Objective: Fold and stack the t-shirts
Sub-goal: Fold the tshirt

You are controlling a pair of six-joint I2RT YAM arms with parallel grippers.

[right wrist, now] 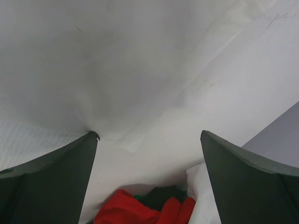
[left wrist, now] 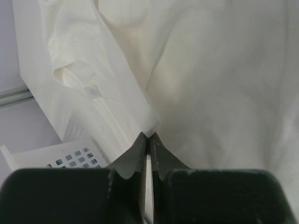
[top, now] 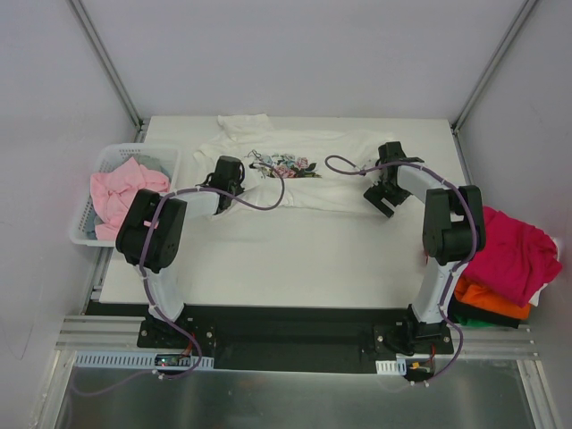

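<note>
A white t-shirt with a flower print lies spread across the back of the table. My left gripper is at its left side, and its jaws are shut on a pinched fold of the white cloth, as the left wrist view shows. My right gripper is at the shirt's right lower edge, open wide and empty, with the shirt's hem just by its left finger. A pale pink t-shirt lies in the basket. Magenta, orange and dark t-shirts are piled at the right.
The white lattice basket stands off the table's left edge and also shows in the left wrist view. The pile at the right hangs over the table's right edge and shows red below my right fingers. Frame posts stand at the back corners.
</note>
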